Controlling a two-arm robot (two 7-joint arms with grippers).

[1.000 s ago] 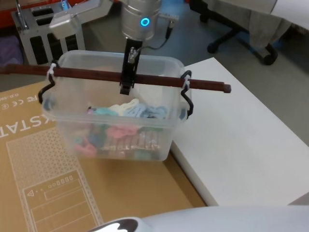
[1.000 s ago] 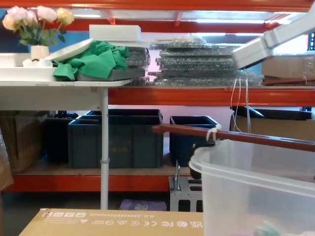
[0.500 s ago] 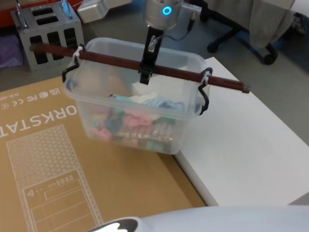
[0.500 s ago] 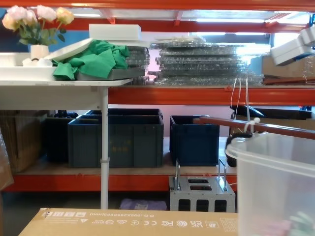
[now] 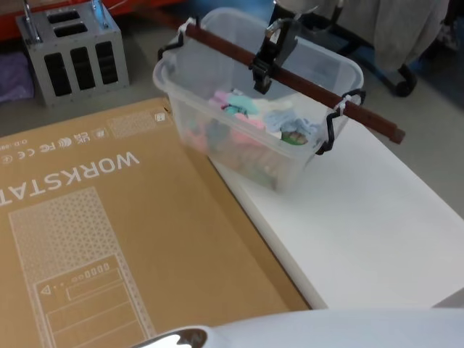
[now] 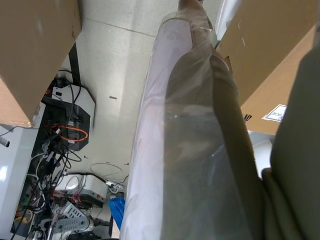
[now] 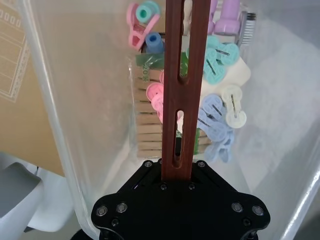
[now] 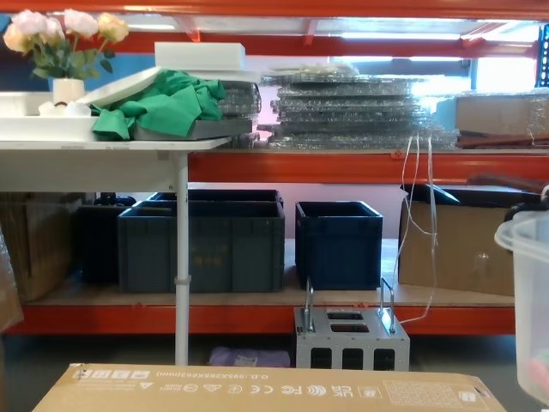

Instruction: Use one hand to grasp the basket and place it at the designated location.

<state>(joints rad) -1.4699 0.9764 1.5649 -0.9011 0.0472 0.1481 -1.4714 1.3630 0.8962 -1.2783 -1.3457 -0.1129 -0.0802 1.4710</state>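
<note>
The right gripper (image 5: 261, 72) comes down from above and has its fingers pressed together on the middle of the basket's dark reddish-brown bar handle (image 5: 304, 87). In the right wrist view the gripper (image 7: 177, 172) clamps the slotted handle (image 7: 182, 75) from both sides, and the handle runs straight out from the black gripper body.

The basket (image 5: 196, 94), a translucent white plastic tub, is at the far left corner of the white tabletop (image 5: 362, 217), partly over the far right edge of the printed cardboard sheet (image 5: 109, 239) lying alongside. It is tilted, with the handle slanting down towards the right. I cannot tell whether its base touches the tabletop or hangs just above it. White zip ties (image 5: 341, 107) and black wire hooks (image 5: 326, 134) fasten the handle at each end of the rim.

Inside the tub are pastel plastic clothes pegs (image 7: 215, 55) and a row of wooden clothespins (image 7: 150, 135).

In the chest view the basket (image 8: 530, 292) shows at the right edge. Two dark blue crates (image 8: 202, 240) sit on a low shelf well behind it, and a grey metal rack (image 5: 72, 54) stands on the floor beyond the cardboard.
</note>
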